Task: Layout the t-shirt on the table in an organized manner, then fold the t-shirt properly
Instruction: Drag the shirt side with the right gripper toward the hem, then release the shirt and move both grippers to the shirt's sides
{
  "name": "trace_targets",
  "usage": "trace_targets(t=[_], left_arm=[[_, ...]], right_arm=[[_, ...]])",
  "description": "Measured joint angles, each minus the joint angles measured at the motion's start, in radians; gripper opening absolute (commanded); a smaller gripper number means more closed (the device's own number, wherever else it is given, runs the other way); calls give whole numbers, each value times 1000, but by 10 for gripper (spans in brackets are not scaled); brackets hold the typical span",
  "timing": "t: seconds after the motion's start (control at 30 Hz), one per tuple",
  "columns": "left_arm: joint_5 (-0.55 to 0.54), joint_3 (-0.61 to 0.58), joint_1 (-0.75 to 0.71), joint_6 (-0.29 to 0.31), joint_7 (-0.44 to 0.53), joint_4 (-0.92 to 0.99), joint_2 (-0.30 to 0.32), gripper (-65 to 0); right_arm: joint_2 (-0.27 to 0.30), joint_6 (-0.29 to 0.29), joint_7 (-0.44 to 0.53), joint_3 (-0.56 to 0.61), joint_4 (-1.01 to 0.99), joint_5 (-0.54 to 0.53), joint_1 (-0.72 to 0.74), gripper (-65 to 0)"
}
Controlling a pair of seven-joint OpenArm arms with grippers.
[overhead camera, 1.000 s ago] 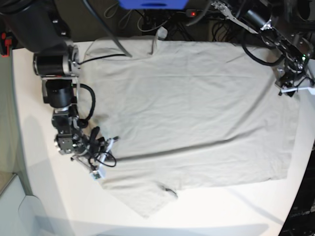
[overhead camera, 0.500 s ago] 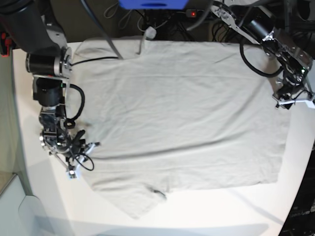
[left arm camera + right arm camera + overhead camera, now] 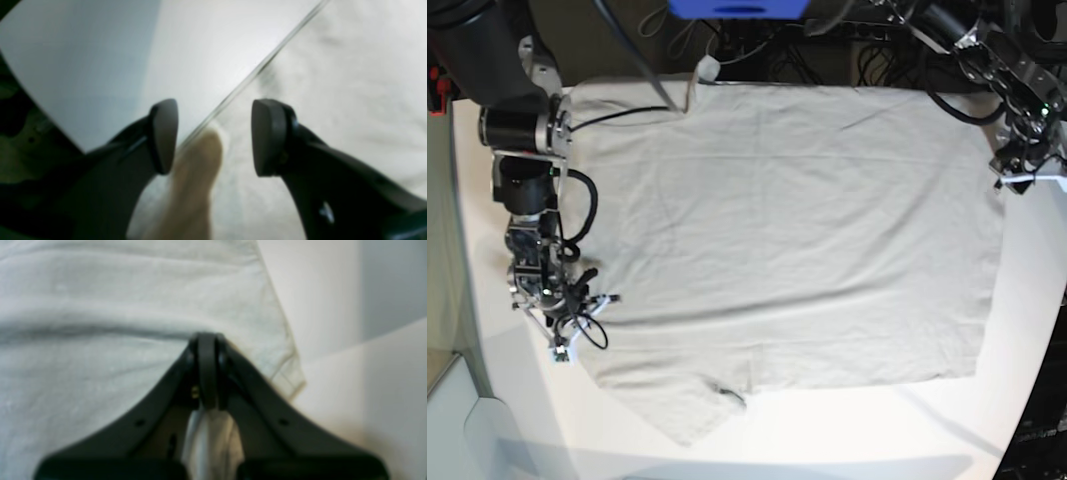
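The light grey-beige t-shirt [image 3: 797,230] lies spread flat over most of the white table [image 3: 827,430], with one sleeve [image 3: 682,410] toward the near edge. On the base view's left, my right gripper [image 3: 585,310] is shut on the shirt's edge. The right wrist view shows its jaws [image 3: 206,340] pressed together, with cloth [image 3: 100,323] pinched and bunched behind them. On the base view's right, my left gripper [image 3: 1019,172] hovers at the shirt's straight edge. It stands open [image 3: 215,136] over that edge [image 3: 350,83], and a blurred beige shape sits low between its fingers.
Cables and dark equipment [image 3: 827,30] crowd the far side behind the table, under a blue object [image 3: 737,8]. A white box [image 3: 457,420] sits off the near left corner. Bare table [image 3: 100,66] shows beyond the shirt's right edge and along the near edge.
The shirt has slid toward the base view's left, drawn by my shut right gripper. Its right edge has pulled back from under the open left gripper, which rose slightly.
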State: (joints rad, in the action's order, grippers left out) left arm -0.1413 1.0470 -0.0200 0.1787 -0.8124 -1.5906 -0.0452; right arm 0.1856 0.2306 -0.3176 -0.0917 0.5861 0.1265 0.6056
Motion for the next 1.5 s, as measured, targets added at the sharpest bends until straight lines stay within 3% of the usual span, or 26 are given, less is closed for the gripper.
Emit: trace_targets(t=[0.2,0.47,0.6,0.73,0.83,1.1,1.5], left_arm=[[-1,-2,-46,0,-9,-2,-46,-312],[7,-15,-20,0,11,48,-48,-312],[2,-46,-1,0,60,111,-29,-312],[0,-46,45,0,69,169,4,-312],[-3,-48,68,0,65,203,31,-312],[-10,-44,118,7,61,277,87,-312],[-3,-42,121,0,-39,51,18,-312]], right_arm=[[-5,-8,-2,0,2,0,1,-650],[-8,-8,-29,0,56,11,-2,-650],[-8,-4,-98,-2,125,12,0,-650],[-9,50,-172,-51,204,-54,-19,-650],[-6,53,-222,-63,293,-55,-73,-650],[-10,53,-232,-58,410,-56,-158,-650],[-3,53,-250,-59,411,-56,-180,-650]])
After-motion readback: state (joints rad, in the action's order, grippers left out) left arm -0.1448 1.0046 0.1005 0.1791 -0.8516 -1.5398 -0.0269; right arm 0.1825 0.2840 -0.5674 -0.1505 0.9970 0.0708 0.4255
